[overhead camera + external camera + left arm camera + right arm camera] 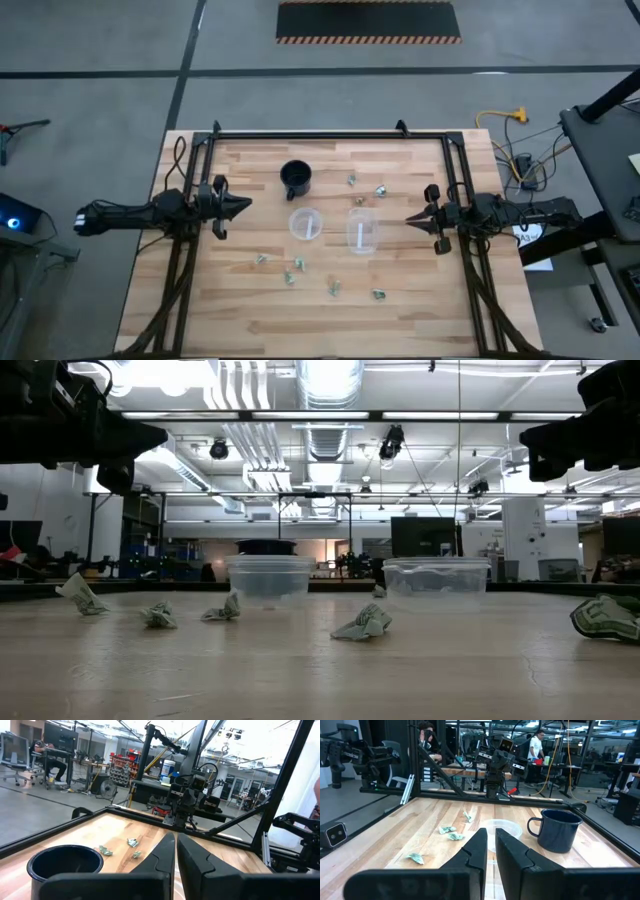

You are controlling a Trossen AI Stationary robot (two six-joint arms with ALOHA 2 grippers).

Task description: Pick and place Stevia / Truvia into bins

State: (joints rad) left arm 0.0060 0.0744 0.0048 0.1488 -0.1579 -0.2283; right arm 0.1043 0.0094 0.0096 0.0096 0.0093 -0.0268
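Note:
Several crumpled green-and-white packets lie on the wooden table: three near the far right of the mug (381,190), the others toward the near edge (298,264), also seen in the low view (365,623). Two clear cups stand upright mid-table, the left cup (305,223) and the right cup (362,230). My left gripper (243,205) hovers shut above the table, left of the cups, pointing right. My right gripper (410,220) hovers shut to the right of the cups, pointing left. Neither holds anything. In the wrist views, the left gripper (176,840) and right gripper (491,832) show fingers nearly together.
A black mug (297,178) with a handle stands behind the left cup, toward the far edge. A black frame (330,134) runs along the table's far edge and both sides. Bare wood lies between the cups and the near packets.

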